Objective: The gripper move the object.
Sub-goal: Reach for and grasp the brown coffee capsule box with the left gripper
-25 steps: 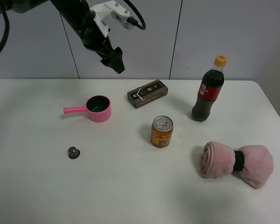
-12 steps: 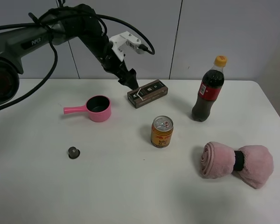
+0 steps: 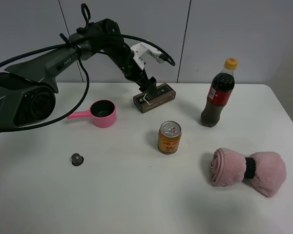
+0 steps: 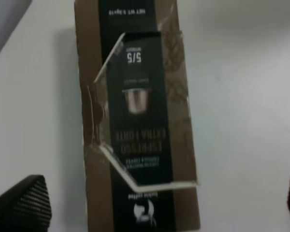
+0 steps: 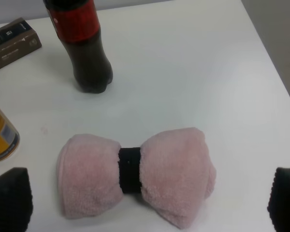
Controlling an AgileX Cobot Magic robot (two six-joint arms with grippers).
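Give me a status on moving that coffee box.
Done: the approach; the left gripper is at the box. In hand: lining up the grasp; the left wrist view shows the jaws open, one on each side of the box, not touching it. Left: closing, lifting and moving; the box lies flat on the table.

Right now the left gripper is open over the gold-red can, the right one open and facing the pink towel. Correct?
Not the can: the left wrist view shows the left gripper open over the long dark box. The right gripper is open and facing the pink towel.
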